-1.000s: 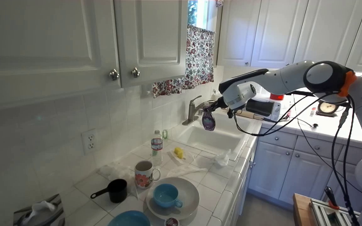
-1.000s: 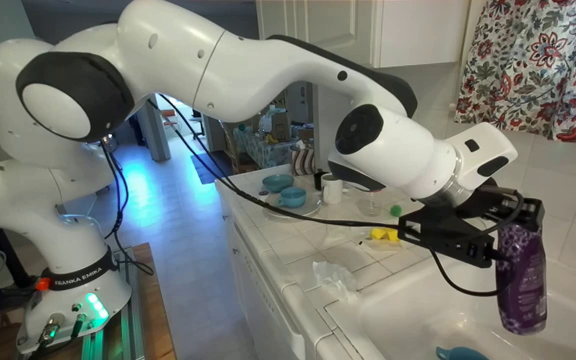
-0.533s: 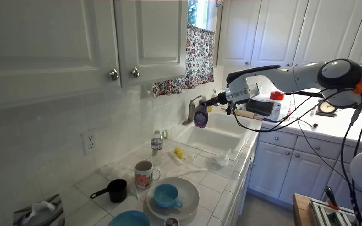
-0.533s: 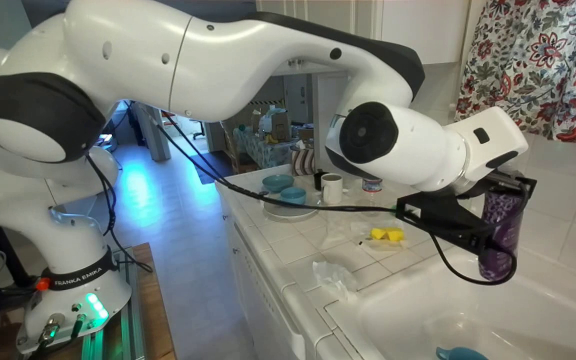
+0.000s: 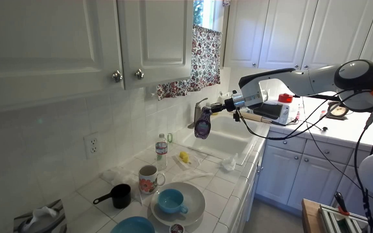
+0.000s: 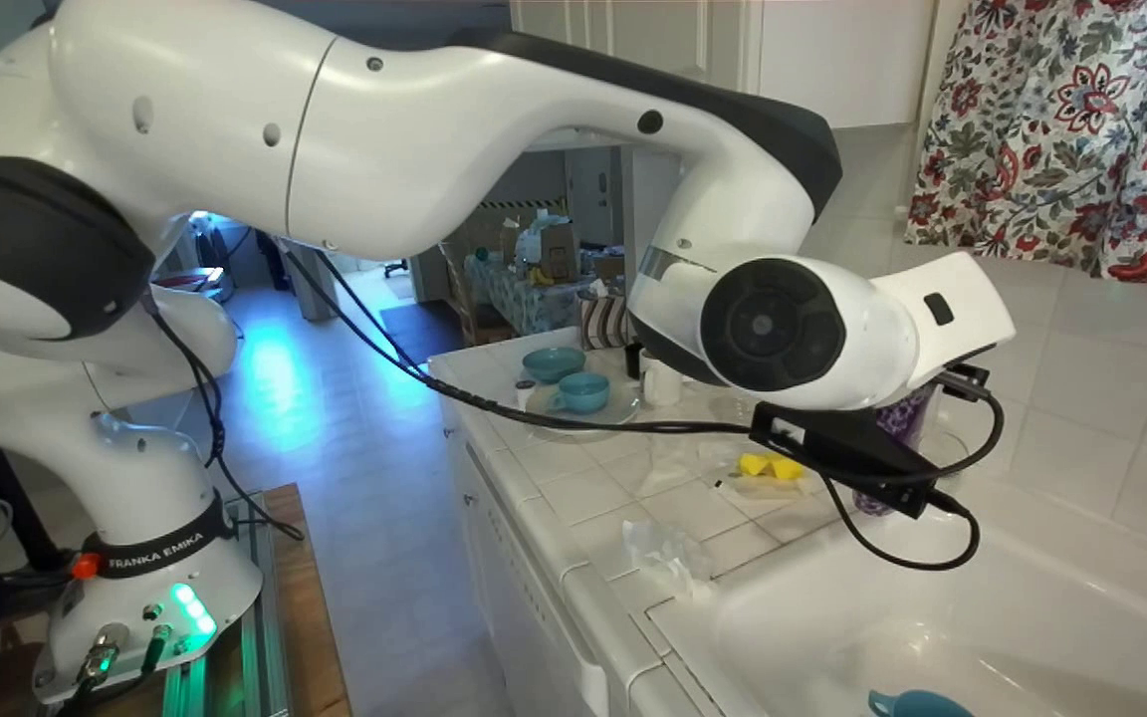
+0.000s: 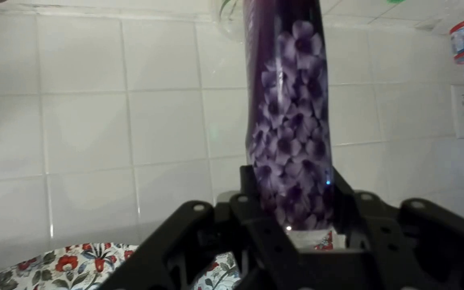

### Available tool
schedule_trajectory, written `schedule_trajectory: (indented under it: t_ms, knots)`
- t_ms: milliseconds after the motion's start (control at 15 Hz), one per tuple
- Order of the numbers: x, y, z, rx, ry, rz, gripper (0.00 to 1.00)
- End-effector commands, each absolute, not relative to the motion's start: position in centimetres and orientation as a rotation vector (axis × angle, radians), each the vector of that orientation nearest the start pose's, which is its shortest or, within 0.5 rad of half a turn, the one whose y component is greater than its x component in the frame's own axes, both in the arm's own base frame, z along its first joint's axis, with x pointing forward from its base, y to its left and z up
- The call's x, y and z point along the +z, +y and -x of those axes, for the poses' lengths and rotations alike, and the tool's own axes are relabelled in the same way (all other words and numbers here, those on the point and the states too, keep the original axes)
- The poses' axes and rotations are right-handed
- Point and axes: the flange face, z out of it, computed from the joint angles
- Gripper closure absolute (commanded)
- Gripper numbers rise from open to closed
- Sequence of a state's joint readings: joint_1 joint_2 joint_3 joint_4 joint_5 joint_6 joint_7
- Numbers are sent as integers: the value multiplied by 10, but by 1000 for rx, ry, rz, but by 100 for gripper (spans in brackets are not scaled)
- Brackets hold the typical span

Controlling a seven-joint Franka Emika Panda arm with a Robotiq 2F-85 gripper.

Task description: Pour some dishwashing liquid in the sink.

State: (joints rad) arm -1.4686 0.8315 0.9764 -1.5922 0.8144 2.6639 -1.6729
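Observation:
The dishwashing liquid point(image 5: 202, 126) is a purple flower-patterned bottle. In an exterior view it hangs neck up, slightly tilted, over the near-wall edge of the sink point(image 5: 225, 139). My gripper point(image 5: 210, 109) is shut around its upper part. In another exterior view the bottle point(image 6: 900, 423) is mostly hidden behind the wrist and gripper, and the white sink point(image 6: 1041, 617) lies below. In the wrist view the dark fingers point(image 7: 290, 191) press on both sides of the bottle point(image 7: 290, 100). Its cap cannot be made out clearly.
The faucet point(image 5: 197, 113) stands at the wall beside the bottle. A blue cup point(image 6: 917, 705) lies in the sink. On the counter are a water bottle point(image 5: 161, 150), yellow sponge point(image 5: 184, 157), flowered mug point(image 5: 148, 181), black cup point(image 5: 121, 196) and plate point(image 5: 196, 210). A curtain point(image 6: 1071, 139) hangs above.
The gripper has carried the bottle toward the counter end of the sink, leftward in both exterior views. The wrist has turned, and the bottle is now largely hidden in an exterior view.

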Motion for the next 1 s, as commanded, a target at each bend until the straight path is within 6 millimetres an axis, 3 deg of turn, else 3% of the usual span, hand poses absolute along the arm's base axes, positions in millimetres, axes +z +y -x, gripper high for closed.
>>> schedule_trajectory:
  t_ms: [0,267,333,600,933]
  knots:
    - [343,-486,-541,-1621,-153,2466,57]
    - [342,-486,-541,-1613,-166,2458,57]
    - [342,-486,-541,-1613,-166,2458,82]
    - [328,-473,-560,-1553,-194,2488,82]
    - [323,-443,-597,-1494,-336,2545,82]
